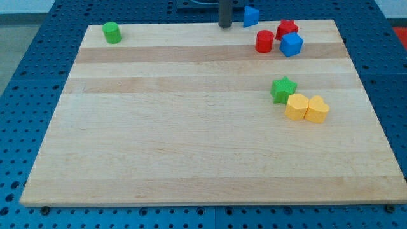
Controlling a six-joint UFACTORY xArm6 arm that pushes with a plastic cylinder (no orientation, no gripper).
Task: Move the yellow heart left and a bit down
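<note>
The yellow heart (317, 109) lies at the board's right side, touching a yellow hexagonal block (296, 107) on its left. A green star (283, 89) sits just above and left of that yellow block, touching it. My tip (225, 27) is at the board's top edge, far above and to the left of the yellow heart, touching no block. A blue triangular block (251, 16) lies just to the right of my tip.
A red cylinder (264, 41), a red star-like block (287, 29) and a blue cube (292, 44) cluster at the top right. A green cylinder (112, 32) stands at the top left. The wooden board (191, 146) lies on a blue perforated table.
</note>
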